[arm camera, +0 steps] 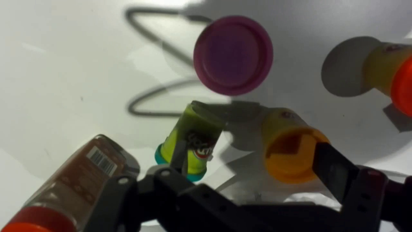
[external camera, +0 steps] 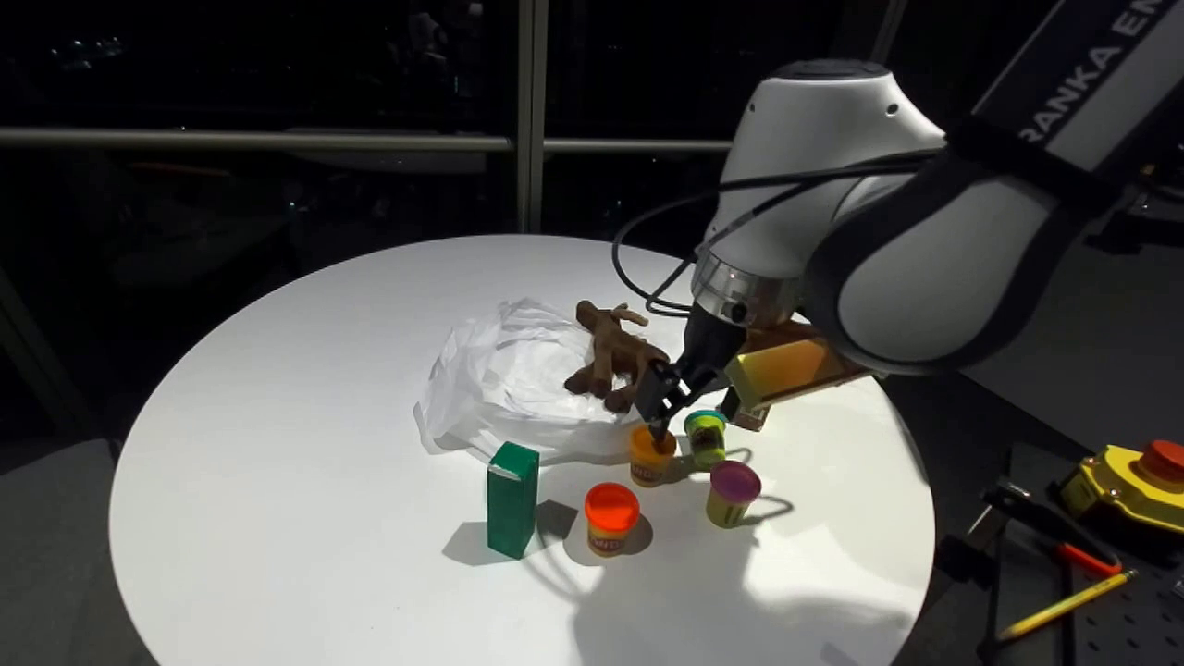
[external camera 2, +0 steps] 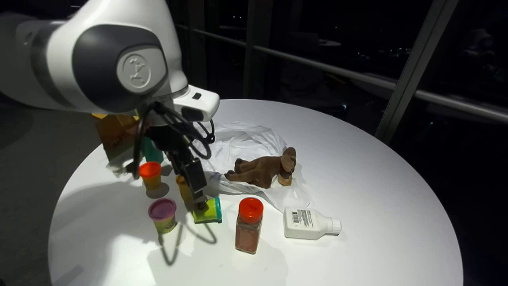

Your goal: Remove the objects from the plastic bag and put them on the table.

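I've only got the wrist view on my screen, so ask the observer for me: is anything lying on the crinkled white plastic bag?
Observer: Yes, a brown four-legged toy animal lies on the crinkled white plastic bag.
Operator: What's out of my frame near the clear brown-filled bottle with the red cap?
Observer: A white plastic bottle with a white cap lies on its side on the round white table, apart from it.
Operator: And by the yellow round tub with the orange-red lid?
Observer: A green rectangular box stands upright beside it, not touching.
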`<act>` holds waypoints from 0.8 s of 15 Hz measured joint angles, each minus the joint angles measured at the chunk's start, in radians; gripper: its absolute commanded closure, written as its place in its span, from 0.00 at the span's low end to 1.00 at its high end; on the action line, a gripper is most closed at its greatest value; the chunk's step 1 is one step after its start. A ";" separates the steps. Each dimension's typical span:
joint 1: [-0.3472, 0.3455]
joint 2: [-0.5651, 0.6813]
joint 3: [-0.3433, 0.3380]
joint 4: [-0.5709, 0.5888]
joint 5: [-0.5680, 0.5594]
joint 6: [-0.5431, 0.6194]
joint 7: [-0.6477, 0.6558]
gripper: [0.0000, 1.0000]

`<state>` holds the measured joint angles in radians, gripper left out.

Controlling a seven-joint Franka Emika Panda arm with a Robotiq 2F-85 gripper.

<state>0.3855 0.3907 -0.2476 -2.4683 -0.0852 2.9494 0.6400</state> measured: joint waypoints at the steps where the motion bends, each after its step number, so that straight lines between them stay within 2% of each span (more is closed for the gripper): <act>1: -0.004 -0.002 -0.005 0.030 -0.001 -0.036 -0.008 0.00; 5: -0.048 0.002 0.000 0.147 -0.005 -0.154 -0.033 0.00; 8: -0.103 0.039 0.019 0.241 0.003 -0.185 -0.034 0.00; 12: -0.152 0.151 0.031 0.374 0.005 -0.196 -0.034 0.00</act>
<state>0.2332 0.5416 -0.2164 -2.0947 -0.0800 2.7536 0.6063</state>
